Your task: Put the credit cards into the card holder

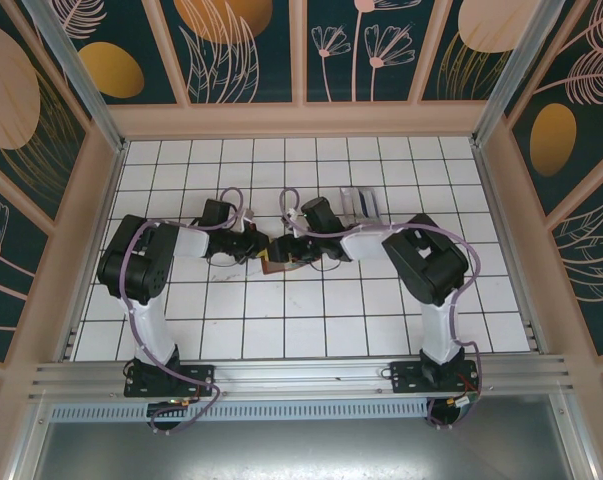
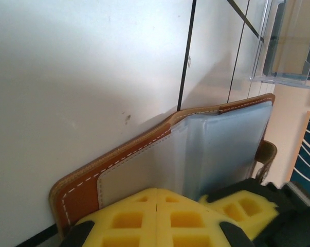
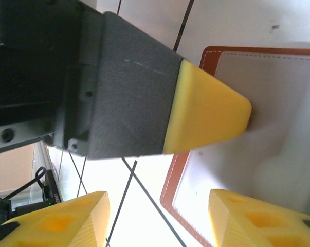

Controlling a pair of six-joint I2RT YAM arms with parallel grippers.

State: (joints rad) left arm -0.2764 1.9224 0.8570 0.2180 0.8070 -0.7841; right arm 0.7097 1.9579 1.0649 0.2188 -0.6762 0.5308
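The card holder (image 1: 274, 266) lies open on the white tiles between the two arms, with a brown stitched rim (image 2: 119, 157) and pale inner pockets (image 3: 278, 103). My left gripper (image 2: 157, 206) is shut, its yellow pads together and its tip pressed on the holder's pale inside (image 1: 264, 250). My right gripper (image 3: 160, 226) is open, one finger over the bare tile and the other over the holder's inside, astride its corner (image 1: 293, 255). Nothing shows between its fingers. Pale credit cards (image 1: 364, 203) with a dark stripe sit at a clear stand behind the right arm.
The clear plastic stand (image 2: 286, 51) is just beyond the holder's far end. Wooden walls (image 1: 301, 120) and metal posts fence the tiled floor (image 1: 311, 330) on three sides. The two arms crowd the centre.
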